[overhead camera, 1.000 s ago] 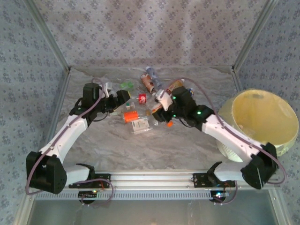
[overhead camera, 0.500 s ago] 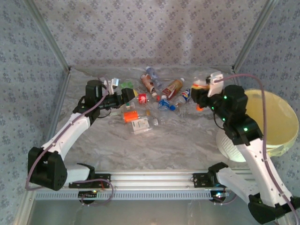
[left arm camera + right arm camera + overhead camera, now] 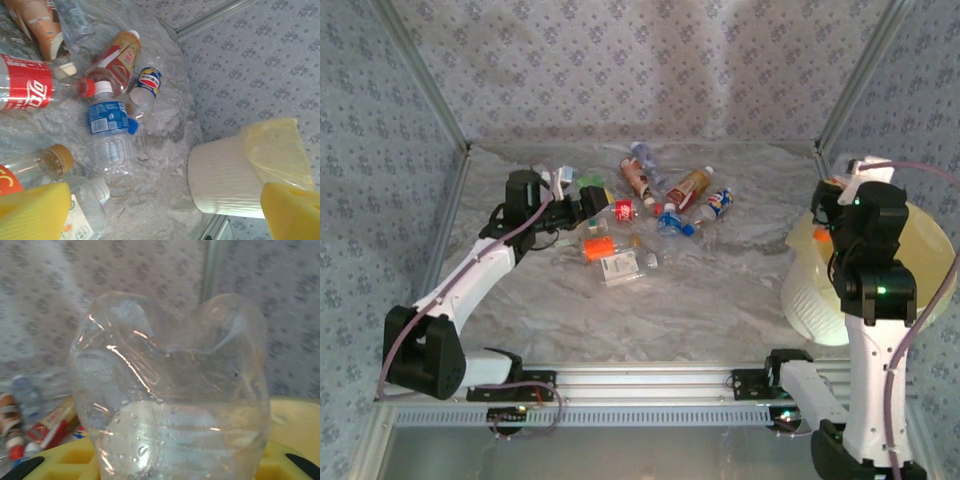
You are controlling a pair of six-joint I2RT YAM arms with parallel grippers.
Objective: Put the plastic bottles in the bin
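Clamping a crushed clear bottle (image 3: 170,390), the right gripper (image 3: 823,212) hangs at the bin (image 3: 810,305) rim; the left gripper (image 3: 592,203) is wide open, empty.

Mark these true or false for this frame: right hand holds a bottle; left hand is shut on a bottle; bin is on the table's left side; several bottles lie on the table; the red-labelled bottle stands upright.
1. The right hand holds a crushed clear bottle. True.
2. The left hand is shut on a bottle. False: it is open.
3. The bin is on the left side. False: it is on the right.
4. Several bottles lie on the table. True.
5. The red-labelled bottle stands upright. False: it lies on its side.
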